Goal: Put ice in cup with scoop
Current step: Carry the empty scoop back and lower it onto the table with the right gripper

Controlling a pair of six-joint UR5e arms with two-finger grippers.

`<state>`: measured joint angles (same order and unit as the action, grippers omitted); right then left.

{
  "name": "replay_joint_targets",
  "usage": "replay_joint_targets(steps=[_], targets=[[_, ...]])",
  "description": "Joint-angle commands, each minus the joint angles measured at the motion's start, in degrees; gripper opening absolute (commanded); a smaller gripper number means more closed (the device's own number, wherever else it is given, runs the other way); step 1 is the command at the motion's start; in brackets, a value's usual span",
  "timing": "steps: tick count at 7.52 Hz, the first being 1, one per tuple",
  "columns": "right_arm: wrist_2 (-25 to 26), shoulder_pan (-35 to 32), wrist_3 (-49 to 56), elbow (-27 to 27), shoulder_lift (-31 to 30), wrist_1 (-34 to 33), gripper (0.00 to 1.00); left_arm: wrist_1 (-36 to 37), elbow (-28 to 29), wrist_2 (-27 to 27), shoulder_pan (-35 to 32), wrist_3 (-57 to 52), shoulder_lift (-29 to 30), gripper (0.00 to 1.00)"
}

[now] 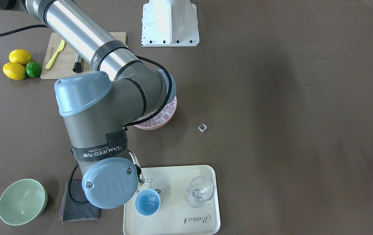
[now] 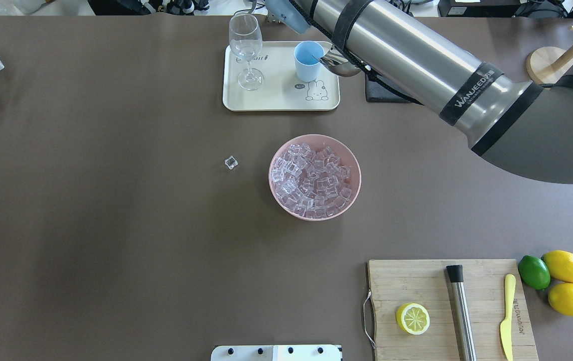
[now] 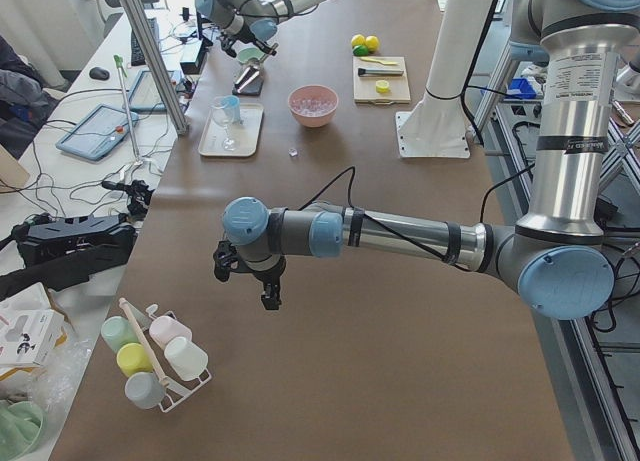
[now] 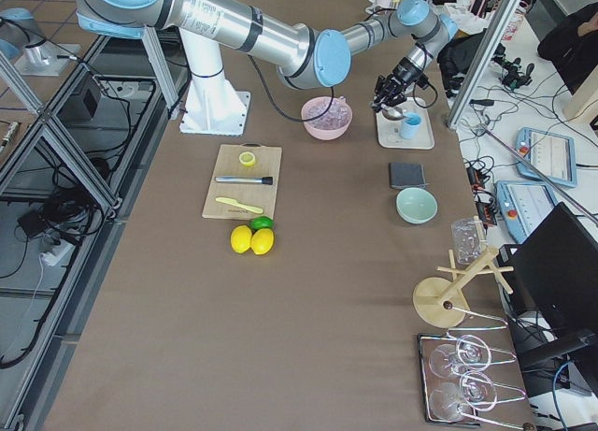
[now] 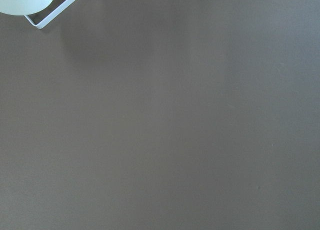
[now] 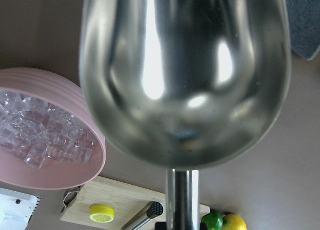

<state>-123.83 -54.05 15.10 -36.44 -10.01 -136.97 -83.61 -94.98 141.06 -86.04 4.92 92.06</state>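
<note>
Shiny steel scoop (image 6: 185,80), seemingly clenched in right fingers (image 4: 389,93), tips at cup (image 2: 308,60); left fingers (image 3: 270,299) unclear.

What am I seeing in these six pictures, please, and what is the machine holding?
Two robot arms share a table. The right gripper holds a steel scoop, its empty trough at the light-blue cup on the cream tray; that arm's wrist camera looks into it. The left gripper hangs above the table; its camera shows mostly tabletop. The other views look from above, across the table and each end. Also there: a pink bowl of ice, one stray cube, a glass, a cutting board, lemons, a lime.
</note>
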Motion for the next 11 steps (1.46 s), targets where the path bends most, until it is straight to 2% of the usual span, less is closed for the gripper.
replay_joint_targets(steps=[1,2,3,4,5,7,8,9,11], targets=[[-0.35,-3.24,-0.59,-12.71,-5.87,-2.40,0.00,-0.06,0.40,-0.08,0.08,-0.08,-0.03,0.98],[-0.44,-3.87,-2.43,-19.22,-8.86,-4.86,0.00,-0.15,0.75,-0.26,0.17,-0.08,-0.03,0.98],[-0.53,-4.74,-6.88,-28.77,-14.80,-5.49,0.00,-0.06,0.67,-0.34,0.35,-0.08,-0.47,0.98],[-1.23,-4.75,-13.54,-39.22,-21.56,-6.02,0.00,-0.06,1.02,-0.35,0.35,-0.08,-0.56,0.98],[-3.24,-4.40,-18.65,-53.24,-32.51,-5.76,0.00,-0.06,1.02,-0.52,0.43,-0.08,-1.00,0.98],[-3.78,-2.74,-27.27,-67.38,-45.12,-3.05,0.00,-0.06,1.11,-0.61,0.44,-0.08,-1.09,0.97],[-4.04,-2.82,-30.10,-73.45,-53.28,2.19,0.00,-0.06,1.46,-0.61,0.52,0.00,-1.09,0.97],[-5.35,-1.51,-37.44,-75.86,-59.10,8.59,0.00,-0.06,1.46,-0.61,0.52,-0.08,-1.09,0.97],[-5.89,3.57,-53.95,-75.19,-70.53,31.56,0.00,-0.06,1.55,-0.61,0.61,0.00,-1.09,0.97]])
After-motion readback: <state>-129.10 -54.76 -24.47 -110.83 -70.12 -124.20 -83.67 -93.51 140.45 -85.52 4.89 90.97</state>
